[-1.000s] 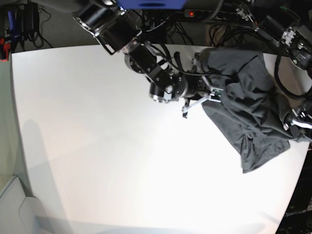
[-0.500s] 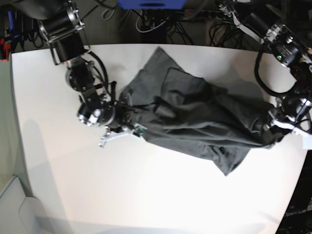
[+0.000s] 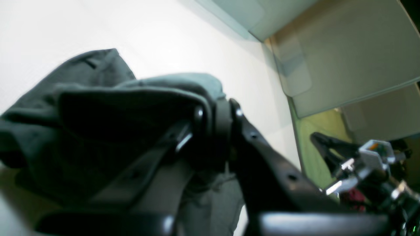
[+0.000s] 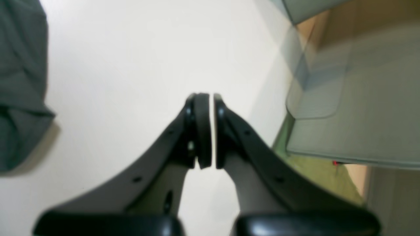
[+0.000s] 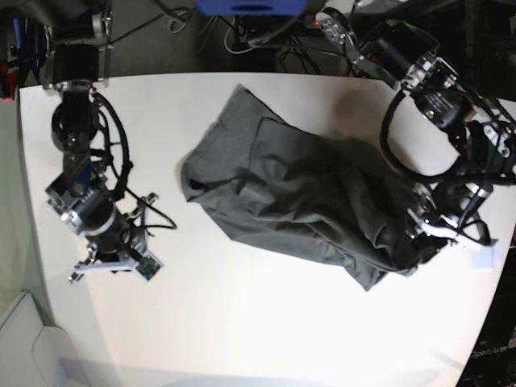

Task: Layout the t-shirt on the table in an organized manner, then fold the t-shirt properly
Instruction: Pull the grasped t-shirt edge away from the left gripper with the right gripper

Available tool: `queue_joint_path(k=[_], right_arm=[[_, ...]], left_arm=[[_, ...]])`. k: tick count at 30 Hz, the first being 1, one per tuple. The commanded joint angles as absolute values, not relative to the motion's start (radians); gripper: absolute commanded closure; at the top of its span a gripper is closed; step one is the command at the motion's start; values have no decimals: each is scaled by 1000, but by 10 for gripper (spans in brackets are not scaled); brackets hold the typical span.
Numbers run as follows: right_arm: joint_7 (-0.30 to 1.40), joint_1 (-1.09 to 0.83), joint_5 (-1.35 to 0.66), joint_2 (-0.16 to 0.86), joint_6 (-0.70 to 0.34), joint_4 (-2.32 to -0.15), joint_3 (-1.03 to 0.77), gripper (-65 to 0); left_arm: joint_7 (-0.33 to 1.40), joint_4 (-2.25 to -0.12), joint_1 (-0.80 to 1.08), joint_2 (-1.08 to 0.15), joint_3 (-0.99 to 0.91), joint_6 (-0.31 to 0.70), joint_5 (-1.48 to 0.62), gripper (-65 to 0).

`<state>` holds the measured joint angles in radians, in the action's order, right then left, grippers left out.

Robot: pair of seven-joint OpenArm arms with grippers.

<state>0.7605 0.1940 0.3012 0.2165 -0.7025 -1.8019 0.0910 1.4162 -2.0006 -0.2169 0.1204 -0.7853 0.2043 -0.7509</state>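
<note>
The t-shirt (image 5: 314,201) lies bunched across the table (image 5: 242,322), right of centre in the base view. We find the left gripper (image 3: 215,127) clamped on a fold at the shirt's near corner. Farther off, the right gripper (image 4: 206,131) hangs empty, jaws together, well apart from the cloth. We judge spreading unfinished: the right should take the far edge and both draw apart evenly, low over the table.

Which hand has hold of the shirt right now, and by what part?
The left hand is shut on a bunched fold of the t-shirt at its edge; which part cannot be told. The right hand is shut and holds nothing.
</note>
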Motion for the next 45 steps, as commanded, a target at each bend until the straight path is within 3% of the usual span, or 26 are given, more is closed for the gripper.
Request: queue_joint_path(k=[1, 5, 14, 19, 30, 42, 45], right_arm=[[746, 193, 289, 199, -698, -1828, 97, 0], [748, 143, 289, 156, -698, -1824, 116, -11], [748, 193, 291, 140, -698, -1675, 387, -296], [746, 291, 291, 77, -698, -1534, 441, -379], [685, 558, 291, -38, -698, -1095, 440, -386], [538, 575, 291, -24, -698, -855, 446, -381], [529, 575, 291, -24, -698, -839, 447, -307]], left_arm=[[1396, -2015, -232, 90, -782, 203, -777, -2], [1396, -2008, -171, 15, -783, 202, -831, -2], [1396, -1934, -36, -166, -774, 202, -852, -2], [1396, -1931, 48, -225, -773, 203, -852, -2], [1396, -1931, 148, -265, -773, 203, -842, -2], [1396, -1931, 160, -294, -779, 203, -842, -2], [1396, -1931, 156, -294, -779, 203, -842, -2]])
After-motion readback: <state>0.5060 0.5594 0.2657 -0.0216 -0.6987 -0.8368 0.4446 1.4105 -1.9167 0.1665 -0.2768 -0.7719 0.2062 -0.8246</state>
